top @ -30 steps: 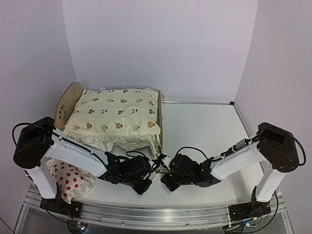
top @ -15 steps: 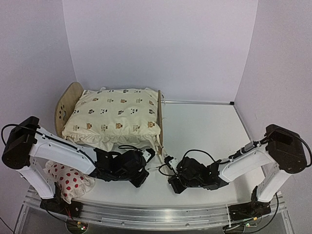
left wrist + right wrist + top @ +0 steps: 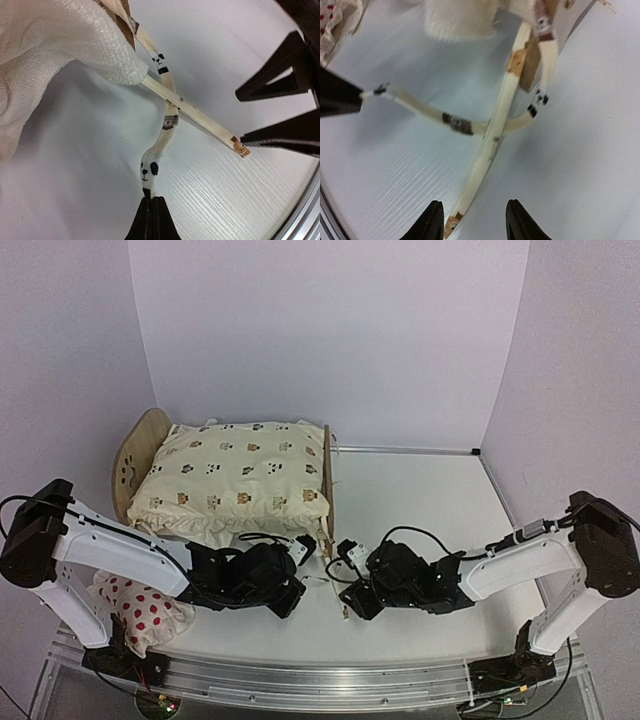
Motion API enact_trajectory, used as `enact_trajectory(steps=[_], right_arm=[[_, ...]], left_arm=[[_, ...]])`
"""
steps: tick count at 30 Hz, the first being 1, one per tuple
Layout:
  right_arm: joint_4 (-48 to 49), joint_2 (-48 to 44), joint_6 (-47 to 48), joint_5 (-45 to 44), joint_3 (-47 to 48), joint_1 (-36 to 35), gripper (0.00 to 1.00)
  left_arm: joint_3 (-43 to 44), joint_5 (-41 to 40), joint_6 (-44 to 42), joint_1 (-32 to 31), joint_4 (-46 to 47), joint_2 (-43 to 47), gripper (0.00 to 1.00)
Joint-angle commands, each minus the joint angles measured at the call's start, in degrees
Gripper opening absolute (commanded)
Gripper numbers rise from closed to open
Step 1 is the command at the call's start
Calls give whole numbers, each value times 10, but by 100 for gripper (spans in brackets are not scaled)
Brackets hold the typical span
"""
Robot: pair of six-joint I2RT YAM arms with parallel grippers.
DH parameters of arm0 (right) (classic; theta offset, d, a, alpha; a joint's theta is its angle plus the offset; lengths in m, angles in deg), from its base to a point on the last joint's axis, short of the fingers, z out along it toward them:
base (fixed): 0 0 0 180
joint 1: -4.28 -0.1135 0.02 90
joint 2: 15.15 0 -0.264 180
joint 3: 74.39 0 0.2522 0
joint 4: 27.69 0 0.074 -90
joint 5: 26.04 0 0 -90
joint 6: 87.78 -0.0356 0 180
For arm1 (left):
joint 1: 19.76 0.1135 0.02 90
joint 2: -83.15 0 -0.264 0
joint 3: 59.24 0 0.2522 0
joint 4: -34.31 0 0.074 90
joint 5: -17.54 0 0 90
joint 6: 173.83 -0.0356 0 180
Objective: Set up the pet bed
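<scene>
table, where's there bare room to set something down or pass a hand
Bare: the table right of the bed, out to its far and right edges. Crowded: near centre, where the left tool, shut on a tie, faces the open right tool; the pillow fills the near left corner.

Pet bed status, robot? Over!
Left gripper shut on one tie. Right gripper open around second tie's end. Pet bed wears cushion; ties crossed, not knotted.

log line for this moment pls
left claw: shut on curved tie | right claw: open around straight tie end | ties: crossed | cushion: on pet bed
</scene>
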Motion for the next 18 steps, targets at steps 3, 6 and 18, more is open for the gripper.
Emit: enact_trajectory(steps=[3, 6, 18], right_arm=[[47, 5, -6, 38, 45, 88, 48], [66, 33, 5, 58, 70, 111, 49], [117, 147, 8, 146, 139, 172, 51]], left_arm=[[8, -8, -17, 4, 40, -5, 0], [10, -7, -21, 4, 43, -9, 0], [18, -2, -25, 5, 38, -6, 0]])
